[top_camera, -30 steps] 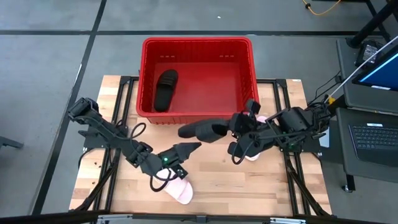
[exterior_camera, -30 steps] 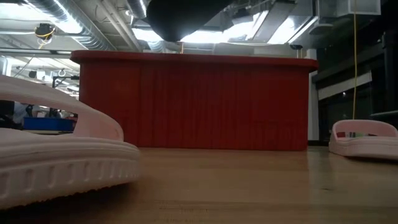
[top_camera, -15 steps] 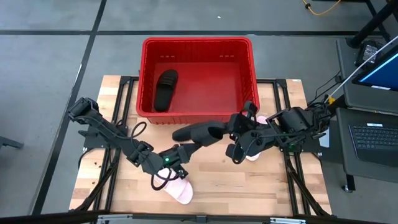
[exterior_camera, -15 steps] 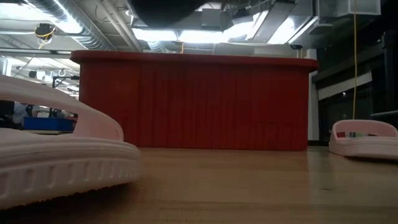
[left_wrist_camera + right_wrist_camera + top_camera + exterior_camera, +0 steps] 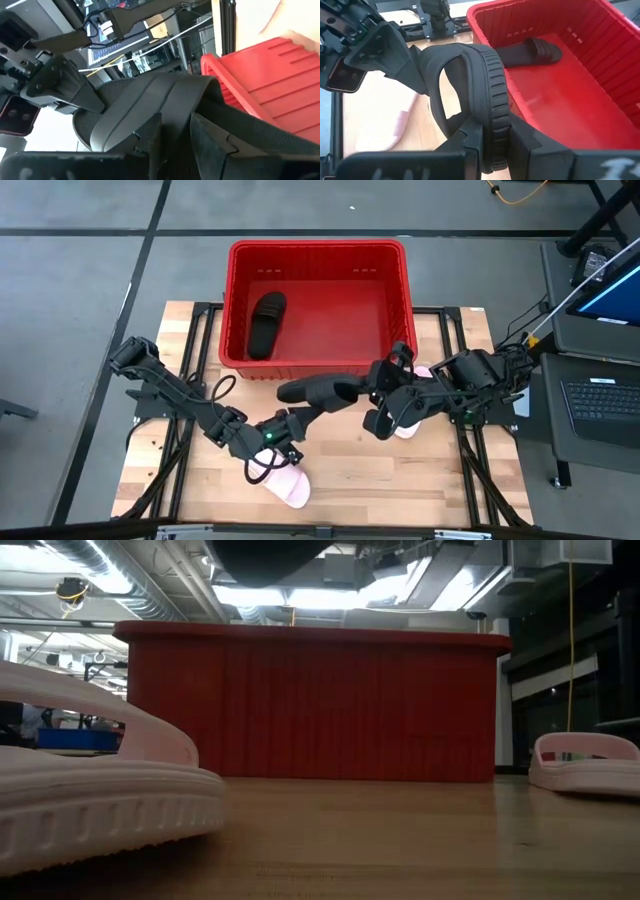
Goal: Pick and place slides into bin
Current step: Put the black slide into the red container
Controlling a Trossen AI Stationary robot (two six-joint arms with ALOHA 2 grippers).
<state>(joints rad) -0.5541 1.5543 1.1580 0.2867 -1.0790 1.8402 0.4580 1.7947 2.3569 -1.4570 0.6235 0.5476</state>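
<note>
A black slide (image 5: 322,391) hangs in the air just in front of the red bin's near wall (image 5: 300,368), between my two grippers. My right gripper (image 5: 372,387) is shut on its right end. My left gripper (image 5: 297,412) reaches up from the near left and is against the side of its middle. A second black slide (image 5: 266,324) lies flat on the bin's floor at the left. One pale pink slide (image 5: 285,485) lies on the table near the front edge. The other pink slide (image 5: 405,430) lies under my right arm. My left gripper has its two fingers up against the black slide, beside the wide strap (image 5: 165,100); the fingers hide the exact part. It comes slanting up from the table's near left. The slide is clear of the table. My right gripper pinches the slide's ribbed sole rim (image 5: 496,117) between its two fingers, slanting down from the table's right. The slide stands on its edge, strap (image 5: 434,87) to one side, lifted clear of the table and the bin.
The bin (image 5: 310,705) stands at the table's far middle, its right half bare. The pink slides show in the low view at the near left (image 5: 100,795) and the far right (image 5: 585,762). Bare wood lies between them. A laptop (image 5: 600,395) stands beyond the right edge.
My right gripper has carried the black slide a little toward the table's left. My left gripper has closed a little at the slide's side and now meets it. The slide has stayed clear of the table.
</note>
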